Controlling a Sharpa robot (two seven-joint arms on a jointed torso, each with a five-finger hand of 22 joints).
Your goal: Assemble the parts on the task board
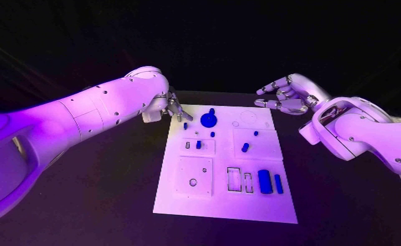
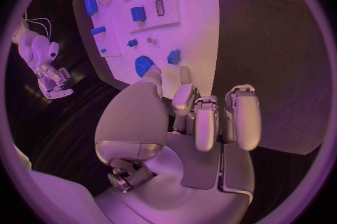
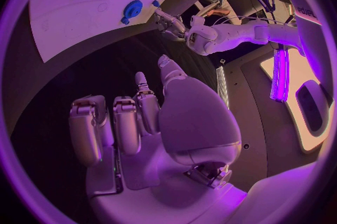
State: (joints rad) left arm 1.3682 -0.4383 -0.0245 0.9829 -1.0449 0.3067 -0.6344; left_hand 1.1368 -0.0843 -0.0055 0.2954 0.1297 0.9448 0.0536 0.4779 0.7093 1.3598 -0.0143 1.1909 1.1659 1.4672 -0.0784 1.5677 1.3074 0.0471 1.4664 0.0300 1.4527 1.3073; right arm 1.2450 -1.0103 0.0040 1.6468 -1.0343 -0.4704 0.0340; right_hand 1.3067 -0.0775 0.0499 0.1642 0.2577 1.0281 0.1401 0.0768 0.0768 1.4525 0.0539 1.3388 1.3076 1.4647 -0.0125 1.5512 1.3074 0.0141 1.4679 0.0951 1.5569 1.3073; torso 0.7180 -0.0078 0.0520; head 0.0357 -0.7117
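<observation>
The white task board (image 1: pixel 224 206) lies in the middle of the black table. Blue parts sit on it: a round toothed disc (image 1: pixel 208 120) near its far edge, a short peg (image 1: pixel 245 147) mid-board, and a long bar (image 1: pixel 264 181) with a thinner one (image 1: pixel 278 183) at the near right. My left hand (image 1: pixel 173 109) hovers at the board's far left corner, close to the disc (image 2: pixel 144 65), fingers (image 2: pixel 205 120) apart and holding nothing. My right hand (image 1: pixel 284 98) floats beyond the far right corner, off the board, fingers (image 3: pixel 126 123) loosely spread and empty.
Small blue pieces (image 1: pixel 199 144) and several recessed slots (image 1: pixel 234 179) mark the board's left and near half. Bare black table (image 1: pixel 100 199) surrounds the board. In the right wrist view, the left hand (image 3: pixel 171 24) sits by the disc (image 3: pixel 132 8).
</observation>
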